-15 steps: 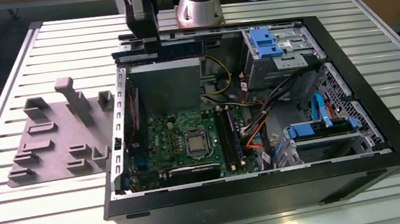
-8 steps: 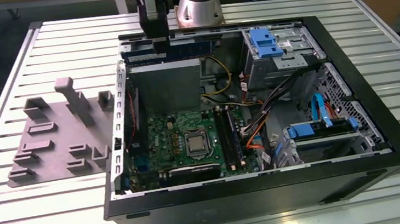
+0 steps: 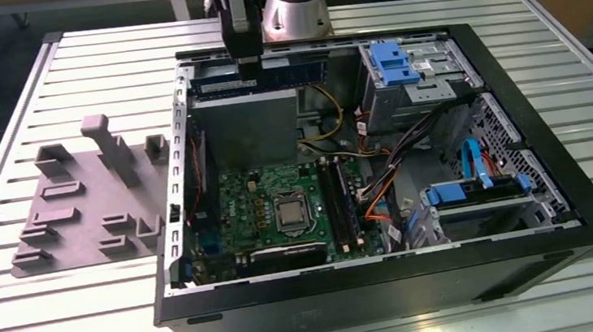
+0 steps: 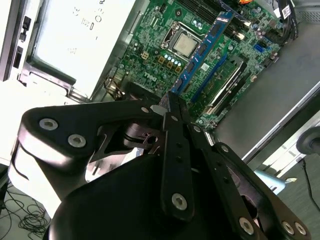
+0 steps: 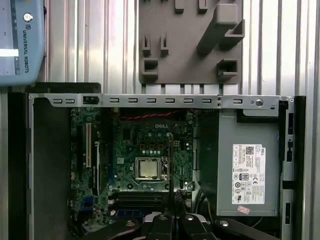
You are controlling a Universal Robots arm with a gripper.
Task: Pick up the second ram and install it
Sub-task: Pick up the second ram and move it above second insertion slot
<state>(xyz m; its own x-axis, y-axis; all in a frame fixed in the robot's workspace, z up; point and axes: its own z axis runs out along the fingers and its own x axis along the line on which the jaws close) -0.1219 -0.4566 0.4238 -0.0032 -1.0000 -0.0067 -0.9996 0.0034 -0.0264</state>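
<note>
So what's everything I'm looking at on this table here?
table: one, silver slatted, under everything.
computer case: one, black, open, on the table.
motherboard: one, green, inside the case.
power supply box: one, grey, inside the case beside the motherboard.
drive brackets: two, blue, in the case toward the exterior view's right.
fixture tray: one, grey, on the table at the exterior view's left of the case.
second ram: one, dark green-blue, held above the power supply box.
gripper: one, black, shut on the second ram.
robot arm: one, silver-grey, rising beyond the case.
</note>
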